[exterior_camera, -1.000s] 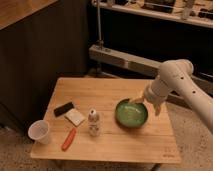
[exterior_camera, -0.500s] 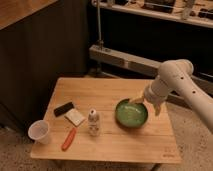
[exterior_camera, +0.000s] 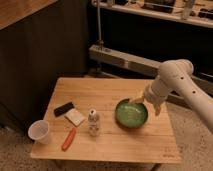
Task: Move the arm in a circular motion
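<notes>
The thick white arm (exterior_camera: 182,82) comes in from the right edge of the camera view and bends down over the right side of the wooden table (exterior_camera: 107,90). Its pale tan gripper (exterior_camera: 145,103) hangs well above the far right rim of a green bowl (exterior_camera: 131,113). The arm's wrist hides part of the gripper.
On the table stand a small clear bottle (exterior_camera: 93,122), a white cup (exterior_camera: 39,131), an orange-red tool (exterior_camera: 68,139), a black block (exterior_camera: 63,108) and a pale sponge (exterior_camera: 75,117). A dark wall and a metal shelf rail (exterior_camera: 130,60) lie behind.
</notes>
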You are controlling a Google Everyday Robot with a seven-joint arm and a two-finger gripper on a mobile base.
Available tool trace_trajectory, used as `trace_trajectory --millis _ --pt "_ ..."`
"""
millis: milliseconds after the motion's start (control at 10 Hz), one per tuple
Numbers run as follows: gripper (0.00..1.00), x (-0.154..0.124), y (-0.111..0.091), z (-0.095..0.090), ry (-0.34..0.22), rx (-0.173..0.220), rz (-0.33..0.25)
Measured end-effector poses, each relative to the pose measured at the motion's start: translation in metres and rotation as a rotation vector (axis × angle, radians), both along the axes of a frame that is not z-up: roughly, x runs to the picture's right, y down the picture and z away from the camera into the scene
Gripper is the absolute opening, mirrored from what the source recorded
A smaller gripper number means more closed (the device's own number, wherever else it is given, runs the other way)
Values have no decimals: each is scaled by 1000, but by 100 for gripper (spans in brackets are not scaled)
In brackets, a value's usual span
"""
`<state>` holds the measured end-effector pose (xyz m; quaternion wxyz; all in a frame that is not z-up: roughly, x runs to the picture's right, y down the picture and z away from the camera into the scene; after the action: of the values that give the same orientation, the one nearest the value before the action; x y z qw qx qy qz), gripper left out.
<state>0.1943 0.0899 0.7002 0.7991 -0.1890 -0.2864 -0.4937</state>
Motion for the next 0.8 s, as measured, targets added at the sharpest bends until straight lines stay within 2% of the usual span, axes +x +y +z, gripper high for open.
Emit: trace_trajectory --millis 300,800 --pt "80 -13 2 -6 -7 8 -24" --pt "80 -70 1 -18 -43 35 -111"
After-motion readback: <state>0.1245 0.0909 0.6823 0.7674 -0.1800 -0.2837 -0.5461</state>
